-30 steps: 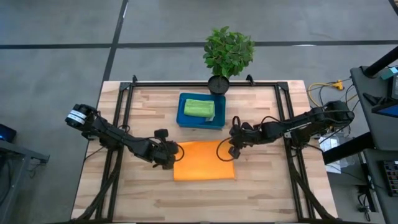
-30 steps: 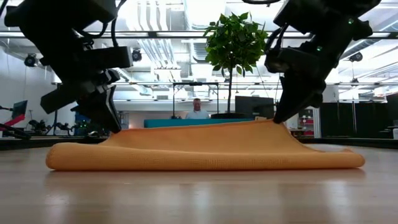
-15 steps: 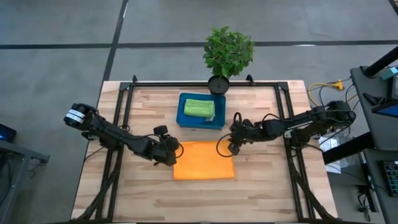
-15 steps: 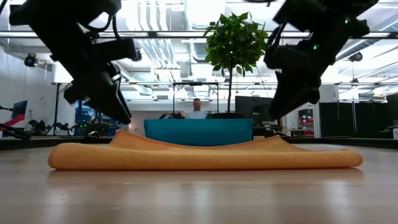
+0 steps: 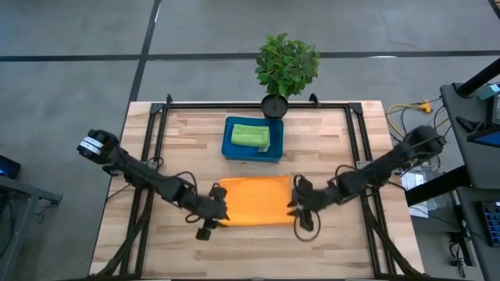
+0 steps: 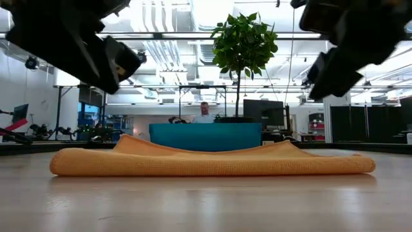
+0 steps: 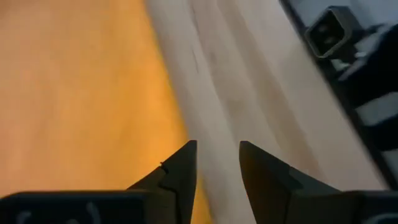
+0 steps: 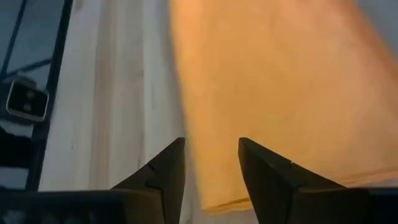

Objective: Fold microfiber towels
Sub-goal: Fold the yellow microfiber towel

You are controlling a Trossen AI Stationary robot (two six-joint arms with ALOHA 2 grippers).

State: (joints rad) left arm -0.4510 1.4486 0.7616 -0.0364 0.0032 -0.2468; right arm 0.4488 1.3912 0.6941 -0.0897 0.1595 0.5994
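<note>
An orange microfiber towel (image 5: pixel 255 200) lies folded in two layers on the wooden table's middle; in the low view the towel (image 6: pixel 212 161) shows two small humps along its far edge. My left gripper (image 5: pixel 217 215) (image 7: pixel 217 163) hovers open over the towel's near left corner. My right gripper (image 5: pixel 298 208) (image 8: pixel 211 155) hovers open over its near right corner. Neither touches the cloth. A lime green towel (image 5: pixel 250 136) lies folded in the blue tray (image 5: pixel 233 150).
The blue tray stands just beyond the orange towel. A potted plant (image 5: pixel 287 66) stands at the table's far edge. Black frame rails (image 5: pixel 148 179) run along the table's left and right sides. Bare wood lies in front of the towel.
Both grippers have opened and let go of the towel's upper layer near its far corners, then risen and swung toward the table's near edge. The raised far edge has dropped onto the lower layer, leaving two low humps; the rest of the towel has stayed in place.
</note>
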